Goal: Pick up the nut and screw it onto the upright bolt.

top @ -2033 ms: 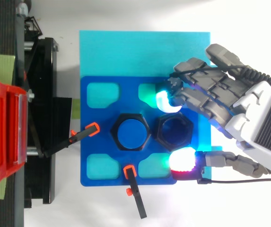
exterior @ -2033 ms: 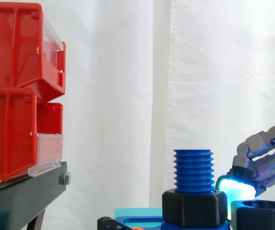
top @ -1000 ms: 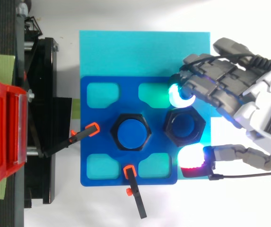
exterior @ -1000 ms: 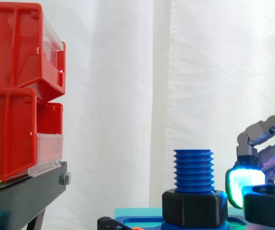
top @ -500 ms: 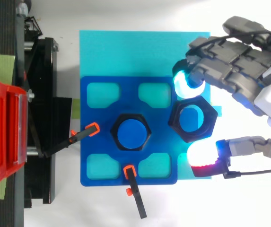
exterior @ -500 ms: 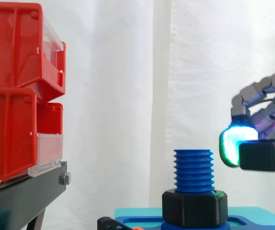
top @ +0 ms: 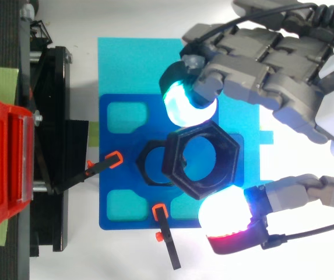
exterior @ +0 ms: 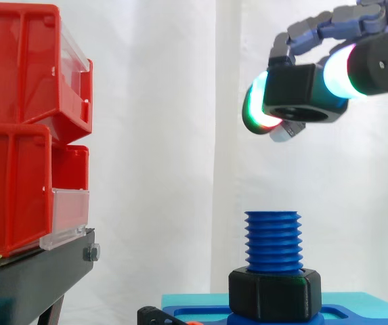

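A black hexagonal nut [exterior: 303,94] [top: 202,159] hangs in the air, pinched between the glowing fingertips [top: 182,100] and thumb of my hand [top: 283,76]. It is held high above the upright blue threaded bolt [exterior: 273,242] and slightly to its right. The bolt rises from a second black nut [exterior: 273,294] seated on the blue base plate [top: 113,192]. From above, the held nut overlaps the bolt's right side and hides most of it.
Red bins [exterior: 24,128] stand stacked on a black stand [exterior: 31,277] at the left. Two black clamps with orange tips [top: 113,159] [top: 162,216] hold the blue plate, which lies on a cyan sheet [top: 137,64]. A white curtain hangs behind.
My hand closed on the nut beside the bolt, lifted it off the plate, and carried it up and leftward toward a spot above the bolt.
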